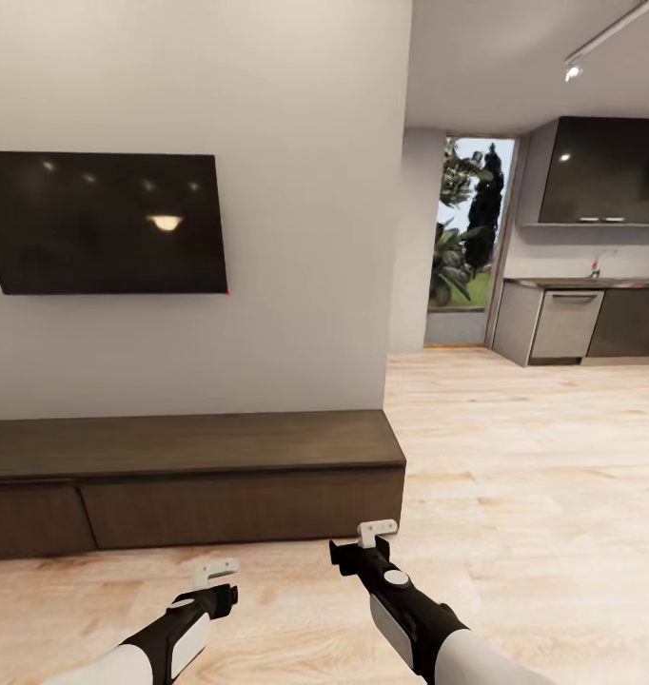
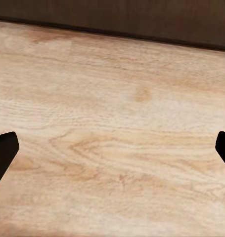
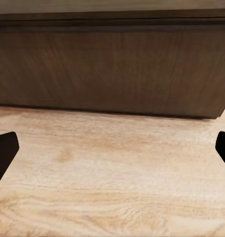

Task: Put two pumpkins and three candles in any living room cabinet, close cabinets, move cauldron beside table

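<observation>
You face the cabinet [image 1: 191, 476], a long low dark-brown unit under the wall-mounted television [image 1: 104, 222]; its flat matte top carries nothing in the part you can see, and its wide handleless drawer fronts sit flush, so the visible drawers look closed; whether anything is stored inside, you cannot tell. No pumpkin, candle, cauldron or table appears here, so judge the fetching as yet to be shown done. Your left gripper [image 1: 215, 571] and right gripper [image 1: 377, 534] hang low over the pale wood-grain floor [image 1: 515, 495], near the cabinet's front; in each wrist view the dark fingertips sit at opposite edges with bare planks between, so both are spread wide and hold nothing. The cabinet's wood shows fine grain in the right wrist view [image 3: 112, 69]; beyond the wall, a glossy dark kitchen [image 1: 591, 276] and a doorway with greenery.
</observation>
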Controlling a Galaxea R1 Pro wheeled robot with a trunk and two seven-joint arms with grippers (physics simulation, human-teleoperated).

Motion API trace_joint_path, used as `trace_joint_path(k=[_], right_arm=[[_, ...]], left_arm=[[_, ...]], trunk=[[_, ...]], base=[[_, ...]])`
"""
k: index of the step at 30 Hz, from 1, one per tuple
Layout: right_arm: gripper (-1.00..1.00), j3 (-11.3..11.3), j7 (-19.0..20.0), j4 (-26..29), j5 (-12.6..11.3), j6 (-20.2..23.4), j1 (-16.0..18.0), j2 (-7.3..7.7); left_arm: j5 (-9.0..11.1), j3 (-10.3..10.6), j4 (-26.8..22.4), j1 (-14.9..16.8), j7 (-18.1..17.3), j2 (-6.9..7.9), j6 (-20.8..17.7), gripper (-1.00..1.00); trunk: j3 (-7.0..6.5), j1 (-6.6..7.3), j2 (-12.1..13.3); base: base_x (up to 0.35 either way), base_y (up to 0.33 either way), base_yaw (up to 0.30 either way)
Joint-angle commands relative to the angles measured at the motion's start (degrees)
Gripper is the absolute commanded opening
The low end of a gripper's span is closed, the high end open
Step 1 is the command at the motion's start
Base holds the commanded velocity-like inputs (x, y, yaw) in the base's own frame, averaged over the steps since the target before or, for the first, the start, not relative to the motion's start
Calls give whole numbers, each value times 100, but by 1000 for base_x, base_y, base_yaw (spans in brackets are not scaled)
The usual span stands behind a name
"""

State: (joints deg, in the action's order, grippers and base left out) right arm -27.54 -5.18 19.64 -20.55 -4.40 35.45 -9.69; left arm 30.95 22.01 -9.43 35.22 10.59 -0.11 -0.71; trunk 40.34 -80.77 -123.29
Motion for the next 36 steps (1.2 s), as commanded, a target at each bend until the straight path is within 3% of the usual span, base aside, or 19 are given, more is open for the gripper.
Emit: trace_joint_path(k=[1,8,17,23,28,36], right_arm=[[100,-49,-35,-6,-54,-13,6,-1],[100,-50,-30,-13,-65,16,6,-3],[100,-50,-8,-17,-64,18,6,1],[100,-60,-10,-13,-56,26,6,2],[100,-361,-23,-13,-55,27,6,2],[100,-433,-25,-10,-50,14,6,-2]], left_arm=[[42,49,-7,2,36,2,-8,100],[42,48,-7,2,39,2,-8,100],[54,48,-7,2,39,49,-8,100],[188,48,-7,2,31,85,-8,100],[227,49,3,2,31,82,-8,100],[236,49,6,2,31,91,-8,100]], trunk=[[-12,24,39],[-138,177,320],[-299,375,680],[-407,507,921],[-497,617,1122],[-641,792,1442]], base=[[0,0,0],[0,0,-34],[0,0,-239],[0,0,-110],[0,0,-8],[-165,23,0]])
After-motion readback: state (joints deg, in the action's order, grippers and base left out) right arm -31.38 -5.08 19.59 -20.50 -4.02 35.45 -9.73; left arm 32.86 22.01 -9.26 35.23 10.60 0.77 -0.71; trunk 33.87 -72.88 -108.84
